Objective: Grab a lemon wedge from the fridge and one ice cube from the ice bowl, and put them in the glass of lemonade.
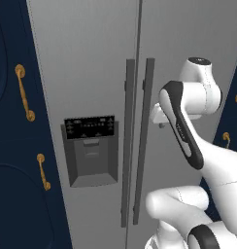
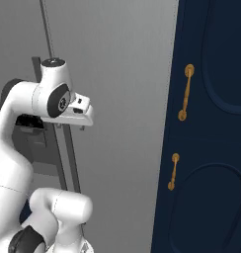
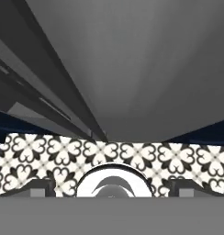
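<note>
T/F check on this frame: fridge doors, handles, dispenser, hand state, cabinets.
1. Both doors of the fridge are shut. True.
2. The hand is clamped on a fridge handle. False: it is open and holds nothing, next to the two vertical bar handles.
3. The dispenser recess sits in the fridge's left door. True.
4. The navy cabinets beside the fridge have silver knobs. False: they carry gold handles.
5. A lemon wedge lies in the dispenser. False: the dispenser recess holds nothing.
</note>
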You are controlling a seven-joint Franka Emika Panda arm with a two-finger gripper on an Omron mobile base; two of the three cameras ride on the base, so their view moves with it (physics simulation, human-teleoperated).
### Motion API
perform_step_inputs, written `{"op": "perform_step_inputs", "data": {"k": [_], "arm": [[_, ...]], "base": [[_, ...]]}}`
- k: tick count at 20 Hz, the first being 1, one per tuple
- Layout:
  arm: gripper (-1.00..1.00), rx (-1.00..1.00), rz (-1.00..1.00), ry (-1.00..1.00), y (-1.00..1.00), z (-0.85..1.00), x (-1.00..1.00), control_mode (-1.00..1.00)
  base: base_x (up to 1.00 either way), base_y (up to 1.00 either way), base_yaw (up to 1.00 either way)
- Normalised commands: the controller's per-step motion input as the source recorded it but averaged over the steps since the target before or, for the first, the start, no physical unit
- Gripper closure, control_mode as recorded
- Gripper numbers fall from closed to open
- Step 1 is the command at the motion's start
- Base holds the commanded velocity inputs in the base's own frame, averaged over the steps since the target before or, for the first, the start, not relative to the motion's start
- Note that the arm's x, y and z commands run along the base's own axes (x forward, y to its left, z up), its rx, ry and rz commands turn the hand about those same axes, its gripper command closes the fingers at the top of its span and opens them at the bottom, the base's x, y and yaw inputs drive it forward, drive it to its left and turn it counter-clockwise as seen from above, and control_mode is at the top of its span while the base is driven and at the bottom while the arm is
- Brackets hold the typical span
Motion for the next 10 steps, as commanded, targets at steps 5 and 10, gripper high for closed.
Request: {"op": "perform_step_inputs", "data": {"k": [5, 10], "arm": [[-1.00, 0.00, 0.00, 0.00, 0.10, -0.10, -0.39, -1.00], [-1.00, 0.00, 0.00, 0.00, 0.00, 0.00, 0.00, 1.00]], "base": [[0.00, 0.00, 0.00], [-0.81, 0.60, 0.00]]}}
